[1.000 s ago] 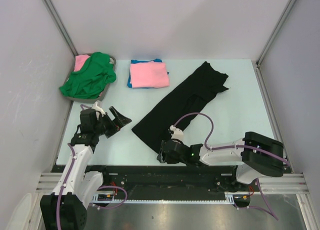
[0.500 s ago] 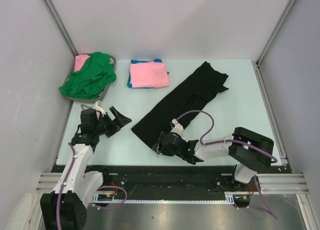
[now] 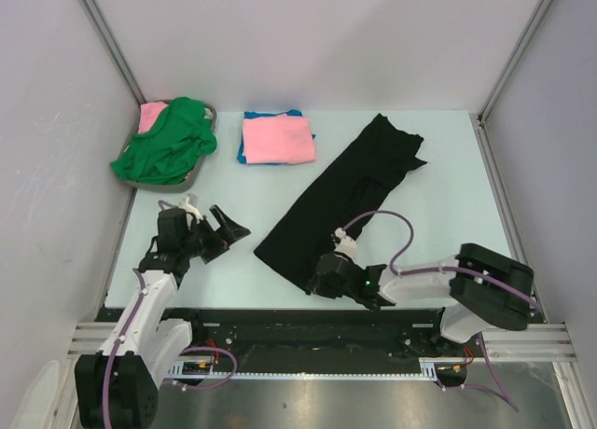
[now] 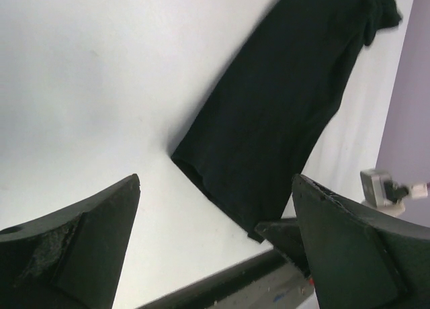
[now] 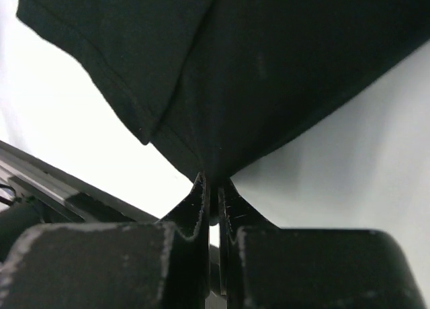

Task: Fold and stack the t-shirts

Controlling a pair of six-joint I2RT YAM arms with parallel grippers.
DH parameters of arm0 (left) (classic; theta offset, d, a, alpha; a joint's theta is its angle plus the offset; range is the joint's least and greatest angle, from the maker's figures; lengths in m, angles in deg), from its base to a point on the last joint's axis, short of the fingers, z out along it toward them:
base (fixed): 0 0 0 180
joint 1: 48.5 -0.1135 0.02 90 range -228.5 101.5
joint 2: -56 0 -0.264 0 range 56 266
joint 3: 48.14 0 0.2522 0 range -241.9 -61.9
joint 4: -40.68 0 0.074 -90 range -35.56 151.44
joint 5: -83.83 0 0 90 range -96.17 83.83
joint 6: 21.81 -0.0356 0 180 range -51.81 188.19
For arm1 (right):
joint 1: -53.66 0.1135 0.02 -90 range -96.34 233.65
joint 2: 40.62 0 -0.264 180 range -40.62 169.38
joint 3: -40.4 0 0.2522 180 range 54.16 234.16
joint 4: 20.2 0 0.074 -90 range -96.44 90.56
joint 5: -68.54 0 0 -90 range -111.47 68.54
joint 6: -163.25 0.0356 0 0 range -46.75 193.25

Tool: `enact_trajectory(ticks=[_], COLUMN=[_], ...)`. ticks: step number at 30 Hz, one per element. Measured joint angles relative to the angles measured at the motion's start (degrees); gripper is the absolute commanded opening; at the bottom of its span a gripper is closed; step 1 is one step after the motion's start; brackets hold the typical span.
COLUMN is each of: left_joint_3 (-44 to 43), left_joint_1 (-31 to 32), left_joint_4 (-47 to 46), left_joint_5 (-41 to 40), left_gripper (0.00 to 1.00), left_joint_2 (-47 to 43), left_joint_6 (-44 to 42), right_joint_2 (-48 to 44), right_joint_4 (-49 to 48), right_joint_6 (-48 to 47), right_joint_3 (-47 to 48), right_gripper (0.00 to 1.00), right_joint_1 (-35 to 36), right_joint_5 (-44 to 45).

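A long black t-shirt (image 3: 347, 198) lies diagonally across the table, folded into a narrow strip. Its near corner is pinched by my right gripper (image 3: 318, 278), which is shut on the hem. In the right wrist view the black cloth (image 5: 269, 74) runs down into the closed right gripper (image 5: 213, 183). My left gripper (image 3: 227, 234) hovers open to the left of the shirt, holding nothing. Through the left gripper (image 4: 216, 181) I see the black t-shirt (image 4: 282, 107) and bare table. A folded pink t-shirt (image 3: 278, 138) rests on a blue one (image 3: 242, 155) at the back.
At the back left a grey basket (image 3: 213, 121) holds a crumpled green t-shirt (image 3: 168, 142) and a pink one (image 3: 151, 115). Walls close in the left, right and back. A black rail (image 3: 308, 322) runs along the table's near edge.
My right gripper has closed on the near corner of the black t-shirt and shifted slightly right, dragging that corner along. The left gripper has drifted a little toward the shirt, still open.
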State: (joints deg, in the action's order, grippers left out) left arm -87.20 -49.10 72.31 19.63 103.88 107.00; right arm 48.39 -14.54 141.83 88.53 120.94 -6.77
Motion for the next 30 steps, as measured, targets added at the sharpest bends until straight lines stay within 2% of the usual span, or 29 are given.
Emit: enact_trajectory(ticks=[7, 15, 18, 21, 30], left_joint_3=[3.9, 4.4, 4.3, 3.7, -0.6], left_joint_1=[12.5, 26.7, 30.6, 34.8, 47.9], left_joint_4=[-3.6, -11.1, -13.5, -15.6, -23.2], left_joint_5=[-2.4, -7.6, -8.9, -10.1, -9.2], left_gripper=[1.0, 1.0, 1.0, 1.0, 1.0], left_joint_2=[0.3, 6.4, 9.7, 13.6, 27.0], left_joint_6=[4.2, 10.4, 11.9, 12.9, 13.9], right_joint_2=[-18.5, -42.0, -48.5, -50.3, -43.5], right_joint_4=[11.1, 37.2, 44.3, 48.1, 48.2], right_joint_6=[3.7, 9.6, 12.3, 14.1, 14.9], right_joint_3=[-11.5, -16.7, -17.5, -17.6, -16.1], right_gripper=[0.0, 0.0, 0.0, 0.0, 0.0], right_joint_1=[0.3, 1.5, 2.8, 3.5, 3.9], right_joint_5=[-0.1, 3.6, 5.0, 6.3, 7.1])
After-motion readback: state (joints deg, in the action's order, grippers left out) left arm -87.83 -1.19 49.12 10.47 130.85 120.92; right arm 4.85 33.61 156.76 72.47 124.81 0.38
